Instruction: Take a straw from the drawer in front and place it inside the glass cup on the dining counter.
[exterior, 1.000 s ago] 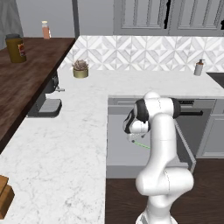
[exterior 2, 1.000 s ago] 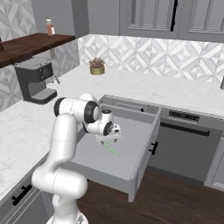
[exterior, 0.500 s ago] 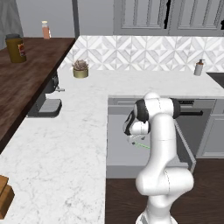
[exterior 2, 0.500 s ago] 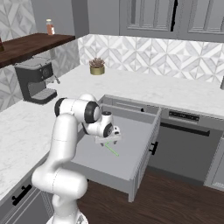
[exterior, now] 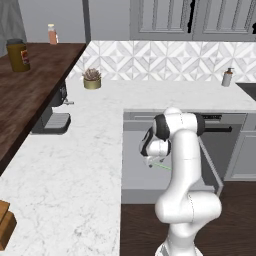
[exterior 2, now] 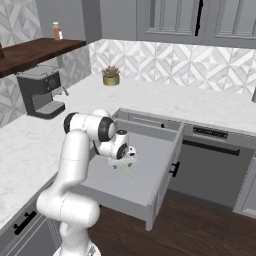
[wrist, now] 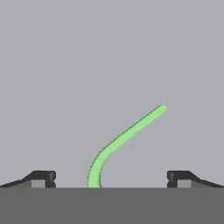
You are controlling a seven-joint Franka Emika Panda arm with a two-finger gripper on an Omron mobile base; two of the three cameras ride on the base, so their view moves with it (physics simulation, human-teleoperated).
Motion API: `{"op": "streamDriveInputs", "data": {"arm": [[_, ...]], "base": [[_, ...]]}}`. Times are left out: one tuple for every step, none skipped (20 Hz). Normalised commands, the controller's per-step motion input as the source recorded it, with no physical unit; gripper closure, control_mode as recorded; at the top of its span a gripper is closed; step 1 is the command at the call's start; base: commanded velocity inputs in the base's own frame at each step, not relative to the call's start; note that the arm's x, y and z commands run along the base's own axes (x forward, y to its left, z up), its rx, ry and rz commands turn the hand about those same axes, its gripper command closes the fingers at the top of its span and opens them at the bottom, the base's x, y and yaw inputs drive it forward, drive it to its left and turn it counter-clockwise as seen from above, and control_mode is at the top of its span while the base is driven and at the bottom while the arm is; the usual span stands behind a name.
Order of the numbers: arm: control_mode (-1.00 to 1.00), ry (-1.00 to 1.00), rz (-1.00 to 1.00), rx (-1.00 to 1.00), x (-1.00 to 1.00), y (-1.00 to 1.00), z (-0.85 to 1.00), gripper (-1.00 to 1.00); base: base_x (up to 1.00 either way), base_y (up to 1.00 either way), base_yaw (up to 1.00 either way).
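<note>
So my gripper [wrist: 111, 177] was hanging low inside the pulled-out drawer [exterior 2: 145, 172], jaws spread wide, gripping nothing. The straw [wrist: 124, 138] lay flat on the drawer floor, right between my fingertips [wrist: 41, 177], untouched.

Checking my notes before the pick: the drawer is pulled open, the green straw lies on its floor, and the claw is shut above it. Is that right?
Not quite: the claw is open, not shut. The hand view shows its two fingertips standing wide apart with the straw between them. The rest holds: the drawer is pulled open and the green straw lies on its floor.
</note>
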Motion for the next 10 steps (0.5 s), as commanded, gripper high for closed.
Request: {"op": "streamDriveInputs", "data": {"arm": [[-1.00, 0.01, 0.00, 0.08, 0.05, 0.00, -0.46, 1.00], [-1.00, 0.00, 0.01, 0.09, 0.06, 0.00, -0.46, 1.00], [-1.00, 0.01, 0.01, 0.09, 0.13, 0.00, -0.46, 1.00], [-1.00, 0.00, 0.02, 0.09, 0.11, 0.00, -0.44, 1.00], [-1.00, 0.00, 0.02, 0.09, 0.05, 0.00, -0.44, 1.00], [-1.00, 0.00, 0.03, 0.07, 0.00, 0.00, -0.44, 1.00], [-1.00, 0.00, 0.01, 0.06, 0.00, 0.00, -0.44, 1.00], [-1.00, 0.00, 0.00, 0.04, 0.00, 0.00, -0.43, 1.00], [-1.00, 0.00, 0.00, 0.01, 0.00, 0.00, -0.41, 1.00], [-1.00, 0.00, 0.00, 0.00, 0.00, 0.00, -0.39, 1.00]], "base": [[0.00, 0.00, 0.00], [0.00, 0.00, 0.00], [0.00, 0.00, 0.00], [0.00, 0.00, 0.00], [0.00, 0.00, 0.00], [0.00, 0.00, 0.00], [0.00, 0.00, 0.00], [0.00, 0.00, 0.00], [0.00, 0.00, 0.00], [0.00, 0.00, 0.00]]}}
